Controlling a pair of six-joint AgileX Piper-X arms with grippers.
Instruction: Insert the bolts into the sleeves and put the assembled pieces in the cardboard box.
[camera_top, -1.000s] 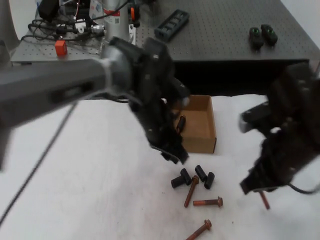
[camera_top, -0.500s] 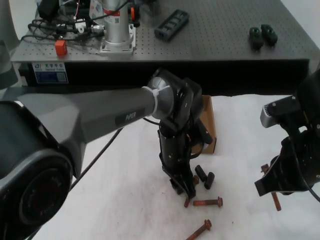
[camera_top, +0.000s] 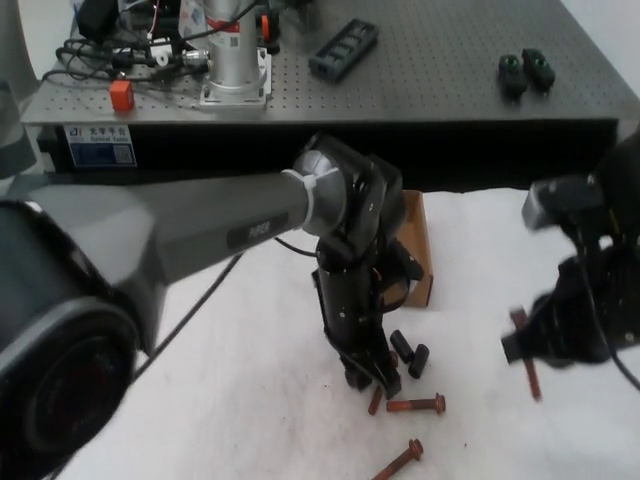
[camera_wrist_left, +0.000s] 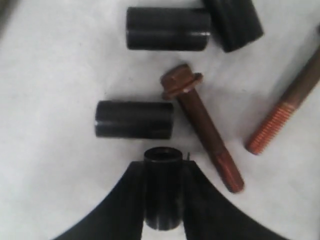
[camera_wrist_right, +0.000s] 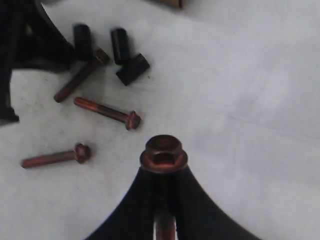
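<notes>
Gripping | left claw (camera_wrist_left: 164, 169) clenched on sleeve (camera_wrist_left: 162, 192) | right claw (camera_wrist_right: 164, 176) clenched on bolt (camera_wrist_right: 164, 154), head protruding

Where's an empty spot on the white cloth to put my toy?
The widest bare cloth lies left of the left gripper. A smaller bare strip sits between the loose sleeves and the right gripper. It's crowded in front of the cardboard box, where sleeves, bolts and the left gripper bunch together.

black sleeve (camera_wrist_left: 162, 172): held | rusty bolt (camera_wrist_right: 163, 154): held | spare sleeve (camera_wrist_left: 134, 120): beside loose bolt (camera_wrist_left: 202, 130)
</notes>
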